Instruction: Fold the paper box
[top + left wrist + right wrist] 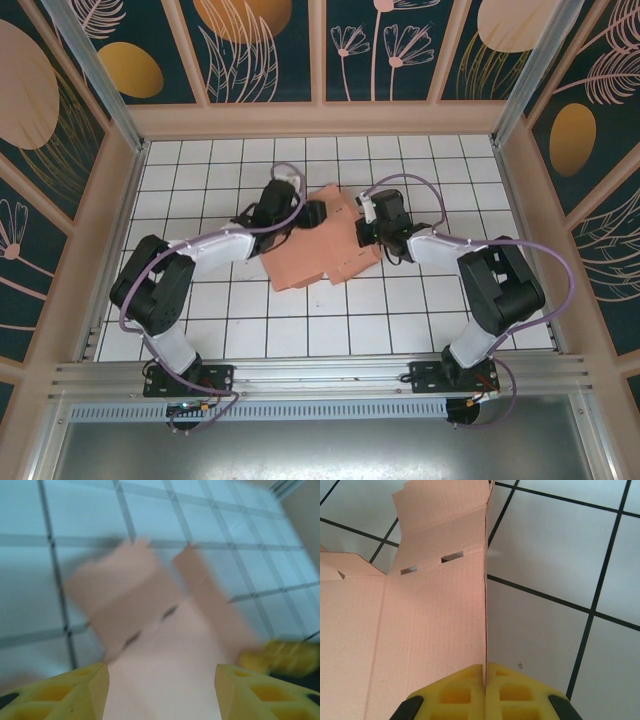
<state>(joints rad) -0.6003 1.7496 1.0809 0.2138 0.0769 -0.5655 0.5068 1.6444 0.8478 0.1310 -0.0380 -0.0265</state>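
Top view: the paper box [312, 250] lies mid-table, mostly flat, with the left gripper [312, 213] at its far edge and the right gripper [366, 228] at its right side. Left wrist view, blurred: your left fingers stand apart over the sheet. Right wrist view: your fingers are pinched together on a raised side panel's edge. Judgement: folding has barely begun; the walls and flaps remain.

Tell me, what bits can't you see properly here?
1. Left wrist view: blur smears the box; the yellow blob at right cannot be identified.
2. Top view: the left arm and right arm cover the box's edges.
3. Right wrist view: the box runs off the left edge; the right pincer hides the bit it pinches.
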